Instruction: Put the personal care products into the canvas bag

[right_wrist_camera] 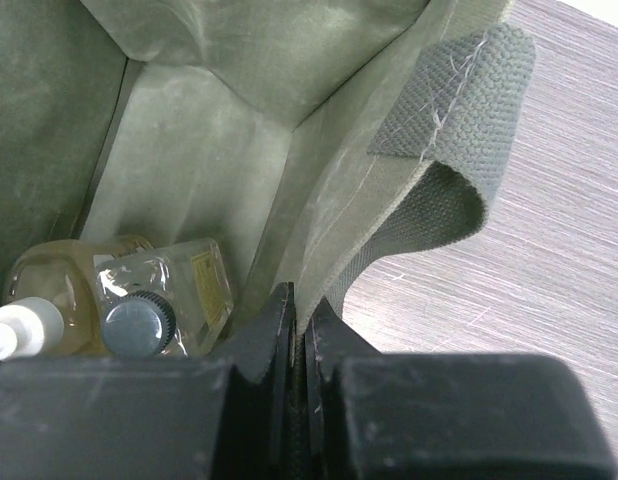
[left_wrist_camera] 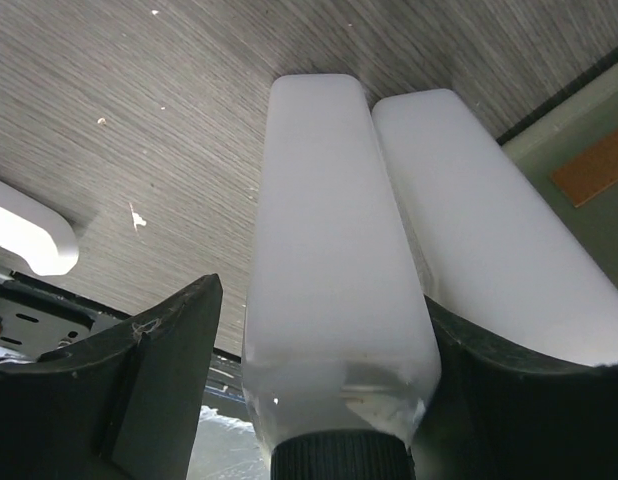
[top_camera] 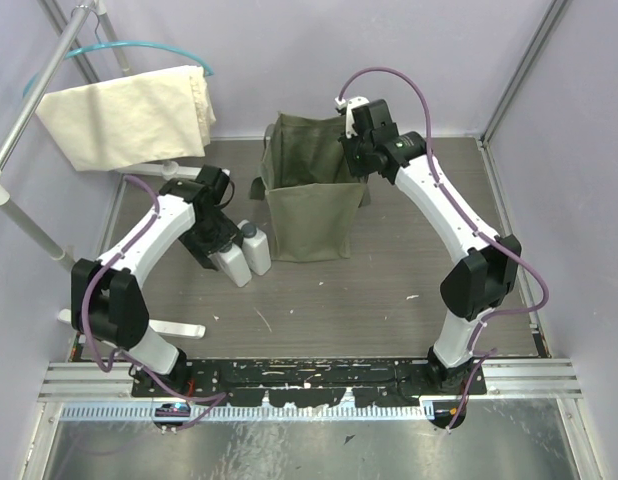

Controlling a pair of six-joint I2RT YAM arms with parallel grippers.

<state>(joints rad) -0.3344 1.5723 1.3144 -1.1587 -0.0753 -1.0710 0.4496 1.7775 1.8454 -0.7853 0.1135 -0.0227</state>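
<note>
Two white rectangular bottles lie side by side on the table left of the canvas bag, one beside the other. My left gripper is open and straddles the left bottle near its dark cap; a gap shows at the left finger, and the second bottle lies just past the right finger. My right gripper is shut on the bag's right rim beside a handle. Inside the bag lie two clear amber bottles, one white-capped and one dark-capped.
A cream cloth on a teal hanger hangs from a metal rack at the back left. The rack's white foot lies near the left arm and shows in the left wrist view. A metal rail runs along the front edge.
</note>
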